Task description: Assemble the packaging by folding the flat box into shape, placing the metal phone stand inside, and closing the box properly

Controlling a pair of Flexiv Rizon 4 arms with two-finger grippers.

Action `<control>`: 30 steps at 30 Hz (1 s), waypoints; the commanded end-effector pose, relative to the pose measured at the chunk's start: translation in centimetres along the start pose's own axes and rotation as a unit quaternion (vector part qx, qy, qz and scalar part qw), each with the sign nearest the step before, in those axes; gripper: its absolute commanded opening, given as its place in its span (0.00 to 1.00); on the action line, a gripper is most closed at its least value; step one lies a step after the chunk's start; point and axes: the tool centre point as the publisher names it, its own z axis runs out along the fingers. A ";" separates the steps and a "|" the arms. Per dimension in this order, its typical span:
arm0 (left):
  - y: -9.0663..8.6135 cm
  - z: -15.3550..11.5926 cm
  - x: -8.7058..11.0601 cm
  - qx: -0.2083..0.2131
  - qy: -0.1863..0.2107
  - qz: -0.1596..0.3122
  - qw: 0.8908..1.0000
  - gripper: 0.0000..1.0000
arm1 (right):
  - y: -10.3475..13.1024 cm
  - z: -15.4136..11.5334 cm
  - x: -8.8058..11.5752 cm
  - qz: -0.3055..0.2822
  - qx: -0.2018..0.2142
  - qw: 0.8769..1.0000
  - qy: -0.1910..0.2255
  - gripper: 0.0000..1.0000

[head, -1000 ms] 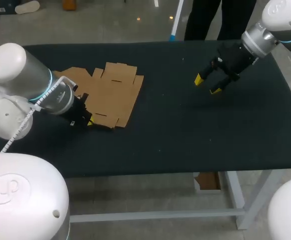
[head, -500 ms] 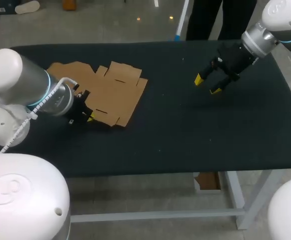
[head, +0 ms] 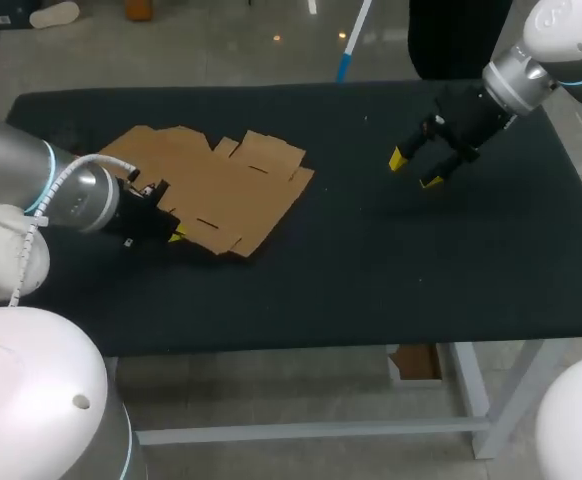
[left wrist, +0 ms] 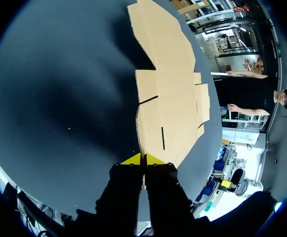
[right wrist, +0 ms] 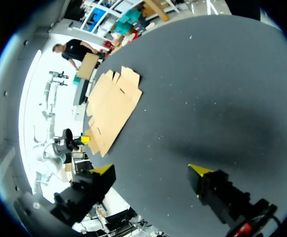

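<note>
Flat box [head: 221, 190]: it is laid unfolded on the table [head: 371, 270], with its flaps spread and no wall raised. Folding is judged not to have begun.
Left hand [head: 174, 236]: its yellow tips are pinched together on the box's near corner edge, and the cardboard is held between them.
Right hand [head: 414, 170]: it is held wide, with nothing between its fingers. It is above the table, well apart from the box, on the side away from the left hand.
Phone stand: it is not seen in any view, so its place cannot be told.
Risk of slip: the sheet is gripped by a thin edge only. It could be pulled out of the pinch, or swung about it, if dragged or lifted quickly.
Risk of creasing: a panel could be bent off its score line if the box is raised from this one corner while the rest sags.
Risk of sliding: nothing is pressed on the box's far side, so the whole sheet could be pushed across the table rather than folded.
Writing: no print, label or brand mark can be made out on the cardboard. Only cut slots and score lines are seen.
</note>
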 end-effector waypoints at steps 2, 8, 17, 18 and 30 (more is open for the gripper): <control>-0.8 0.4 0.4 -0.035 -0.024 0.013 0.999 0.00 | 0.0 -0.1 0.0 -0.001 0.001 1.000 0.001 1.00; -1.1 0.8 0.3 -0.036 -0.058 0.017 0.998 0.00 | 0.0 -0.1 0.0 -0.001 0.001 1.000 0.001 1.00; -1.1 0.4 -0.5 0.003 -0.093 0.001 0.996 1.00 | 0.0 -0.1 0.0 -0.001 0.001 1.000 0.001 1.00; -1.1 0.1 -0.6 0.012 -0.094 -0.006 0.995 1.00 | 0.0 -0.1 0.0 -0.001 0.001 1.000 0.001 1.00; -1.0 -0.3 -2.3 0.061 -0.075 -0.068 0.993 0.99 | 0.0 -0.1 0.0 -0.001 0.001 1.000 0.001 1.00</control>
